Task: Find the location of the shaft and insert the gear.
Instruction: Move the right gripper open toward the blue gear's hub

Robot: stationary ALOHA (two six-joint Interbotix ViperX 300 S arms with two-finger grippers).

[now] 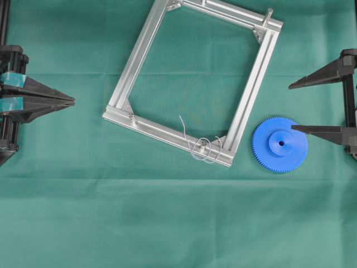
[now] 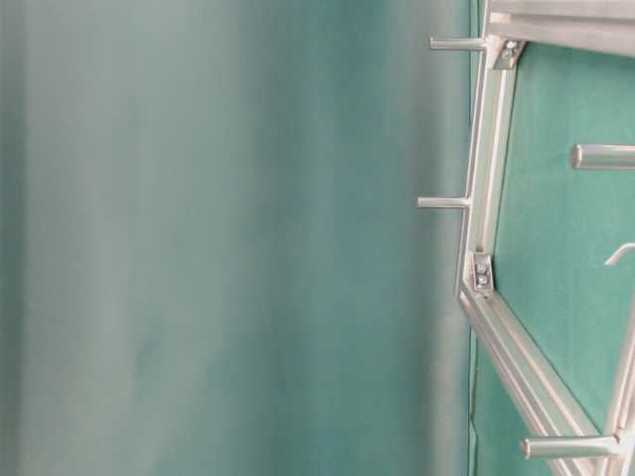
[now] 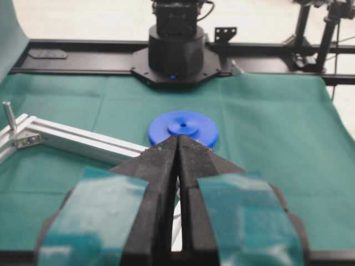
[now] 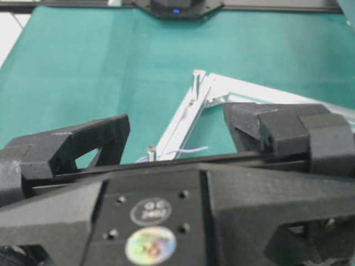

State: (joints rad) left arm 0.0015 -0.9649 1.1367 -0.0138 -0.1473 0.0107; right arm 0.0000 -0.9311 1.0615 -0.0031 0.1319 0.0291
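Gear (image 1: 280,144) lies flat on the green-covered counter (image 1: 167,223), just beside the aluminium frame's (image 1: 142,53) corner where the wire-looped shaft (image 1: 204,146) stands. Right gripper (image 1: 290,107) hangs wide open, one finger (image 1: 318,130) over the gear's outer part. Left gripper (image 1: 73,101) sits closed at the counter's opposite edge, holding nothing.
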